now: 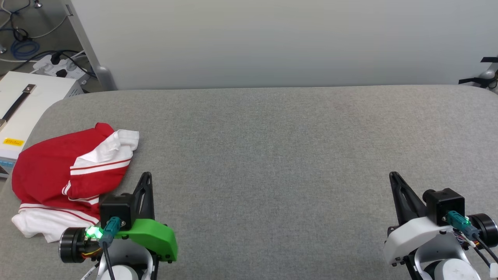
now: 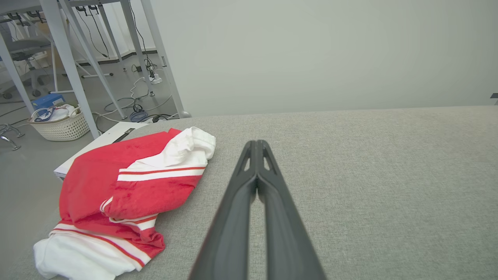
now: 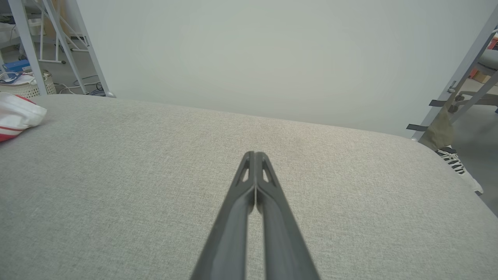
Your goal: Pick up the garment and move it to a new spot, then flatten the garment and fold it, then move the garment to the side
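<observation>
The garment (image 1: 50, 171) lies crumpled in a red and white heap at the left end of the grey padded table (image 1: 272, 155), its lettering hidden in the folds. In the left wrist view the garment (image 2: 101, 186) sits left of the fingers, not touching them. My left gripper (image 1: 146, 177) is shut with nothing in it, just right of the heap's near edge; its tips (image 2: 256, 144) meet over bare cloth. My right gripper (image 1: 392, 175) is shut and empty at the lower right, far from the garment, tips (image 3: 255, 154) together. A white sleeve of the garment (image 3: 15, 112) shows at the far left.
A pale wall (image 1: 272, 39) stands behind the table's far edge. A white box (image 1: 23, 105) sits beside the table's left end, with cables and a power strip (image 1: 58, 66) on the floor. Metal frame legs (image 2: 70, 62), a laundry basket (image 2: 58, 124) and a person's shoe (image 3: 459, 167) are off the table.
</observation>
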{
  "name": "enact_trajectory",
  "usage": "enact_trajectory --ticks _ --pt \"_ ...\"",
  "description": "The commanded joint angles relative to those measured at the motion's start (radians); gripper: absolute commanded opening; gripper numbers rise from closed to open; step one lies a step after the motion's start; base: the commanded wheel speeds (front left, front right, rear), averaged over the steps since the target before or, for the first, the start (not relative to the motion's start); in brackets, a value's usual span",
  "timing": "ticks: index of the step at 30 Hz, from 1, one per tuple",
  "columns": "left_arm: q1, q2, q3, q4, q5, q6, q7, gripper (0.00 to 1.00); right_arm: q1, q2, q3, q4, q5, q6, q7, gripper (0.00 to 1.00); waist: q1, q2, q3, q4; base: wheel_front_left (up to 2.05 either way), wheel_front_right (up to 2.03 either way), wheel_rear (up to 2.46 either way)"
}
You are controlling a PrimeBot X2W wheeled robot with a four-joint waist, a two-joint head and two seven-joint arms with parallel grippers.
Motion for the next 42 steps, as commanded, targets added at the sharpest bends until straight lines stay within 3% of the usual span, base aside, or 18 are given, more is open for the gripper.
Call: enact_trajectory --ticks 1,20,21,42 --pt "0.012 -0.004 -0.001 -0.002 0.01 0.004 -0.001 0.0 0.009 0.0 -0.002 -0.004 -0.01 -0.001 0.003 0.0 0.0 0.0 0.0 0.0 0.0 0.0 0.0" --pt "0.012 -0.004 -0.001 -0.002 0.01 0.004 -0.001 0.0 0.009 0.0 -0.002 -0.004 -0.01 -0.001 0.003 0.0 0.0 0.0 0.0 0.0 0.0 0.0 0.0" --pt "0.0 0.0 0.0 0.0 0.0 0.0 0.0 1.0 0.0 0.0 0.0 0.0 0.001 0.0 0.0 1.0 0.0 0.0 0.0 0.0 0.0 0.0 0.0" --pt "0.0 0.0 -0.004 0.025 -0.036 -0.003 -0.036 1.0 -0.002 0.0 -0.011 0.025 0.031 0.0 -0.035 1.0 0.0 0.0 0.003 -0.001 0.0 0.0 0.0"
